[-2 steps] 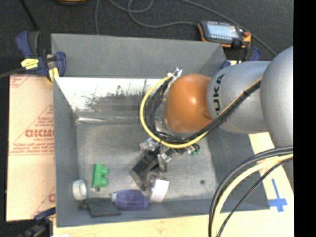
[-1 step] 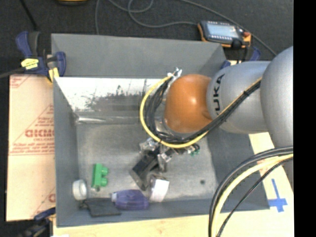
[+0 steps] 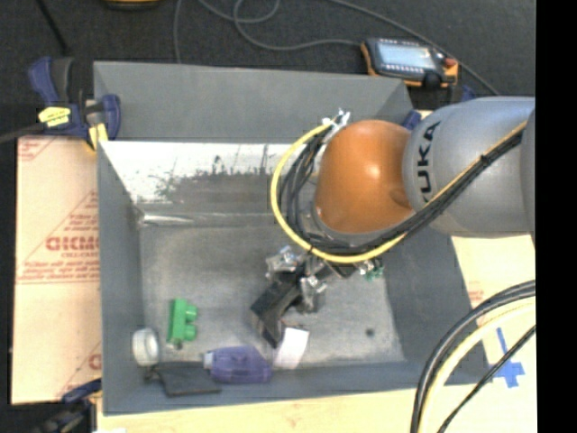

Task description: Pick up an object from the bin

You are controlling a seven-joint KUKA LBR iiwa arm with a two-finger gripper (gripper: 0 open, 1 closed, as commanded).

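Seen from my remote station: the KUKA arm [image 3: 478, 170], its orange wrist cover [image 3: 361, 177] ringed with yellow cable, reaches from the right into the grey metal bin [image 3: 198, 183]. The gripper [image 3: 275, 318] hangs low over the middle of the floor, angled toward the bin's front wall. I cannot tell from this view whether it is open or closed. Its dark tip sits just above a small white piece [image 3: 292, 346] lying close to that front wall; whether the two touch I cannot say. Just left of the white piece lies a purple object [image 3: 239, 364]. Further left are a flat black piece [image 3: 185, 380], a silver-grey roll [image 3: 144, 345] and a green block [image 3: 183, 321]. Well apart from these, a small green item [image 3: 371, 270] shows beside the wrist, on the right.
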